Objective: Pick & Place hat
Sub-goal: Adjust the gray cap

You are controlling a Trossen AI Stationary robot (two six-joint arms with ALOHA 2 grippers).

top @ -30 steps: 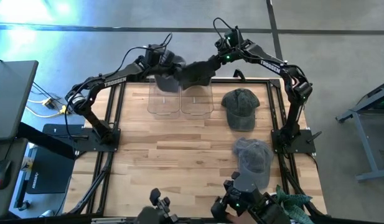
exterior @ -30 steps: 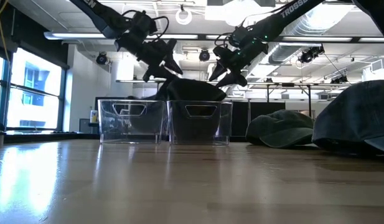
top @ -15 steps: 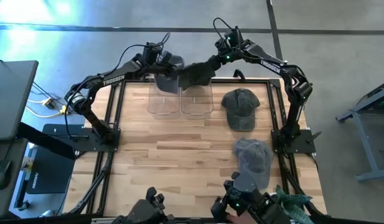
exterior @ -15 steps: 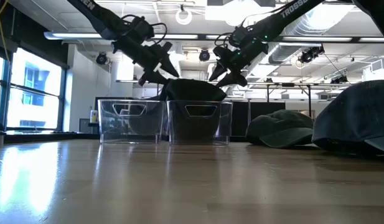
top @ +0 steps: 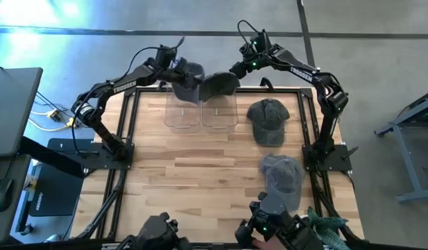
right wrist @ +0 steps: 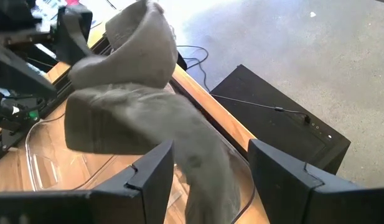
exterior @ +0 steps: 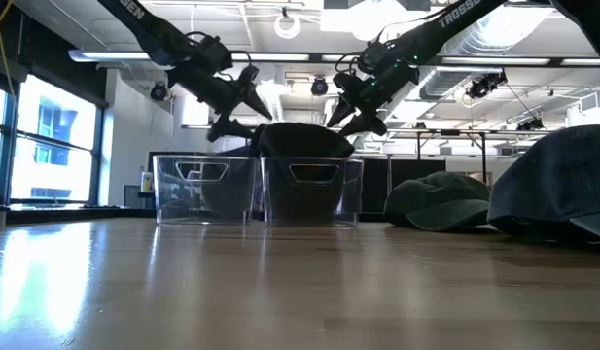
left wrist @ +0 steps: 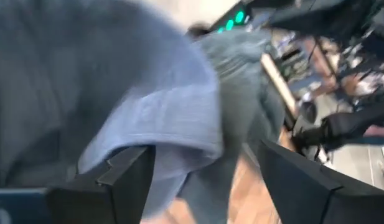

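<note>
Left gripper [top: 176,69] hangs above and to the left of the right clear bin [top: 220,115], its two fingers spread wide and holding nothing; in the low view they stand in the air clear of the dark hat [top: 219,85]. Right gripper [top: 236,69] is at the far right corner of that same bin, right at the hat's edge. The right wrist view shows the hat's cloth running down past it, but I cannot tell whether the cloth is gripped or only lies there.

Wooden table [top: 200,173] carries everything, and the right clear bin stands near its far edge, about the middle. Both dark arms reach in over the far edge and meet above the bin, one from each side.

Left clear bin [top: 180,115] stands just beside the right clear bin, wall to wall with it.

Dark hat, the task's thing, sits at the top of the right clear bin. Its crown rises above the rim in the low view and its far part overhangs the bin's far wall.

Green hat [top: 269,121] lies on the table to the right of the bin, near but not touching. A grey hat [top: 283,173] lies well apart from the bin, toward the near right corner of the table. Another grey hat [top: 191,71] shows at the left gripper, over the far rim of the neighbouring bin; how it is supported I cannot tell.
</note>
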